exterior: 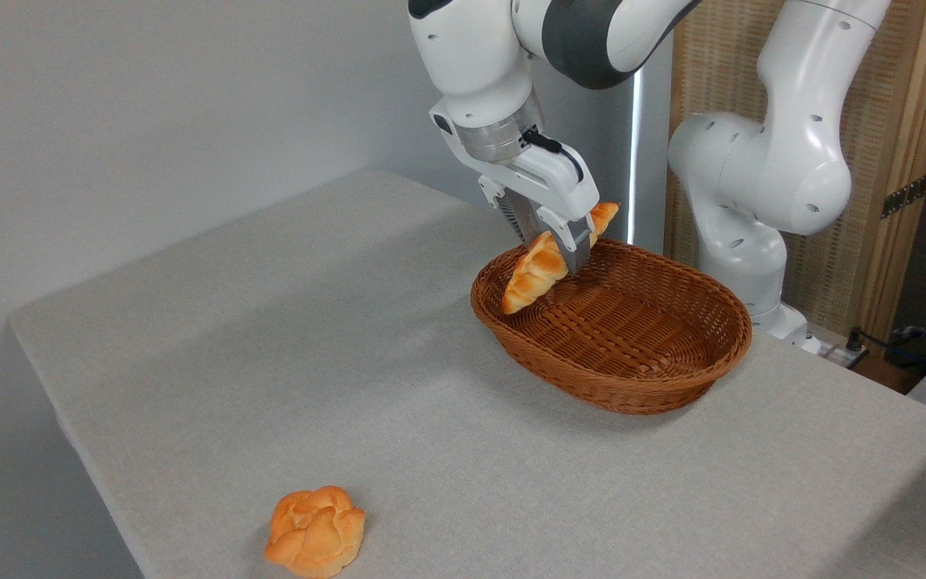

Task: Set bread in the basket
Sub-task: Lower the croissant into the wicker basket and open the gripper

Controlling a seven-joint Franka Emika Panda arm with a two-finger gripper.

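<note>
We are looking at a grey cloth-covered desk (286,338) that is filling most of the view, with a pale wall behind it. The white robot arm (760,169) is rising from beyond the desk's far right edge and is bending over toward the middle. The basket (640,378), oval and woven brown, is sitting near the desk's far right edge. The end effector (561,241) is hanging over the basket's far left rim, its two fingers clamped on the bread (534,273) around the loaf's middle. The bread is tilting steeply, its lower pointed end dipping inside the basket near the left wall and its upper end poking out behind the fingers; we cannot tell whether the lower tip is touching the weave. A round knotted bun (316,531) is lying by the desk's near edge, well apart from the basket.
</note>
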